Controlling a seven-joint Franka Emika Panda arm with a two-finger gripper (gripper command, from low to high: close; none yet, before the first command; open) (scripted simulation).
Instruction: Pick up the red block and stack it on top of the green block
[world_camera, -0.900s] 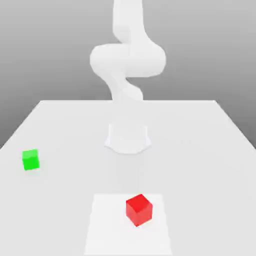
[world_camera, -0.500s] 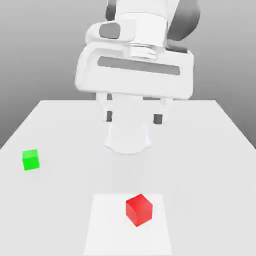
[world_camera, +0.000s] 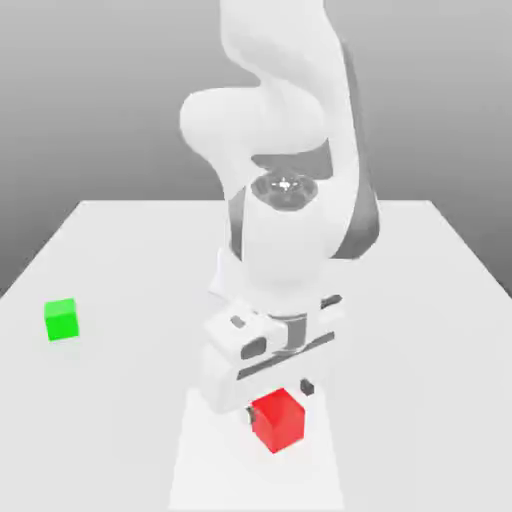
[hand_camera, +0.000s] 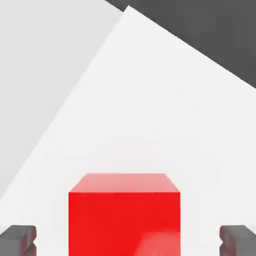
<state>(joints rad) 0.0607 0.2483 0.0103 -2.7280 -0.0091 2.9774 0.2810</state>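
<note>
We see a broad, pale grey table (world_camera: 110, 260) whose far edge runs straight across the exterior view, with its left and right edges spreading wider toward the near side. On the near part of it lies a brighter white square patch (world_camera: 200, 470), which in the hand view (hand_camera: 150, 100) appears as a slanted white sheet against the greyer tabletop. Behind the table hangs a plain grey backdrop (world_camera: 90, 90), lighter high up and darker toward the table's far edge, under soft, even light.
</note>
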